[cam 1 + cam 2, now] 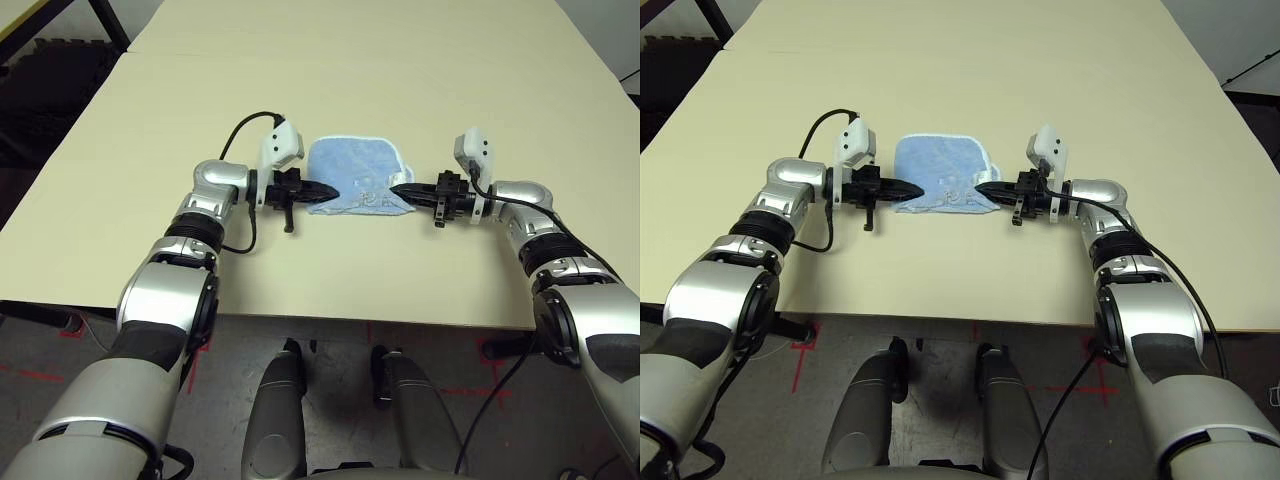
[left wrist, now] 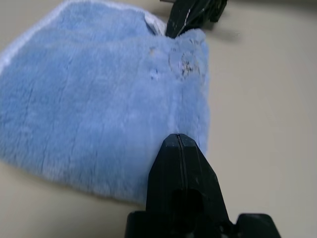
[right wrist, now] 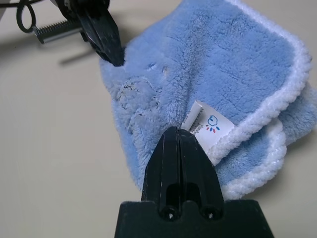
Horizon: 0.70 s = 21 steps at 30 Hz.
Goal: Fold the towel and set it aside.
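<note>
- Towel (image 1: 352, 172): light blue plush terry with white stitched edging, folded into a rounded, roughly half-oval shape. It lies on the matte beige table (image 1: 400, 60) just beyond the near edge, midway between both arms.
- Orientation: the straight, bunched edge faces the robot at 6 o'clock and the rounded edge faces 12 o'clock. The long axis runs 9 to 3 o'clock, from one gripper to the other.
- Left gripper (image 1: 328, 189): black fingers pressed together, touching the towel's near corner at 9 o'clock.
- Right gripper (image 1: 396, 189): fingers likewise closed, touching the near corner at 3 o'clock.
- The right wrist view shows a white tag (image 3: 209, 124) with a small printed mark and layered edges at the fold; these are unresolved from the head views.
- Faint embroidery (image 2: 185, 63) is visible in the left wrist view.
</note>
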### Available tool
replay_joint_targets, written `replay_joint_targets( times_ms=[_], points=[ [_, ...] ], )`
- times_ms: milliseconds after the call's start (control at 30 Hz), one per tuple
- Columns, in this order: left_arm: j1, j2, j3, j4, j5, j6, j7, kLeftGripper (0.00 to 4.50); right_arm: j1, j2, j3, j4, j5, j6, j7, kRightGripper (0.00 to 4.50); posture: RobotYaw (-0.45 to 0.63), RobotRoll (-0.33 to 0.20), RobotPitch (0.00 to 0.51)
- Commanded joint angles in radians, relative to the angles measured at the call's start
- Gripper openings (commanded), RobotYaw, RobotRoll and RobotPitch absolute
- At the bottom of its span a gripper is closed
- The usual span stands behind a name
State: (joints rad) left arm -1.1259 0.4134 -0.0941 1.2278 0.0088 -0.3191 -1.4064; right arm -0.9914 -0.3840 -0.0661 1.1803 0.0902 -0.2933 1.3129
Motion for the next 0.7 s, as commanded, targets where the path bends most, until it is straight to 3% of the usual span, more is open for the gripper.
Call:
replay_joint_targets(
  times_ms=[33, 233, 467, 567, 700],
  points=[
    [0.010, 0.016, -0.008, 0.019, 0.026, -0.010, -0.018, 0.01, 0.033, -0.019, 0.016, 0.028, -0.026, 0.003, -0.011, 0.00, 0.02, 0.000, 0.270],
    [-0.017, 0.008, 0.013, 0.013, 0.009, -0.012, -0.006, 0.01, 0.008, -0.030, -0.013, -0.001, 0.017, 0.017, 0.026, 0.00, 0.03, 0.000, 0.260],
    [-0.102, -0.018, 0.100, -0.046, -0.093, 0.061, -0.071, 0.01, -0.072, -0.063, -0.127, -0.094, 0.162, 0.145, 0.046, 0.00, 0.02, 0.000, 0.250],
    [-0.132, -0.035, 0.134, -0.055, -0.111, 0.076, 0.009, 0.01, -0.078, -0.065, -0.115, -0.102, 0.132, 0.135, -0.043, 0.00, 0.02, 0.000, 0.247],
    [-0.132, -0.043, 0.104, -0.045, -0.041, 0.041, 0.191, 0.01, -0.068, -0.041, -0.091, -0.112, 0.095, 0.120, -0.166, 0.00, 0.02, 0.000, 0.244]
  ],
)
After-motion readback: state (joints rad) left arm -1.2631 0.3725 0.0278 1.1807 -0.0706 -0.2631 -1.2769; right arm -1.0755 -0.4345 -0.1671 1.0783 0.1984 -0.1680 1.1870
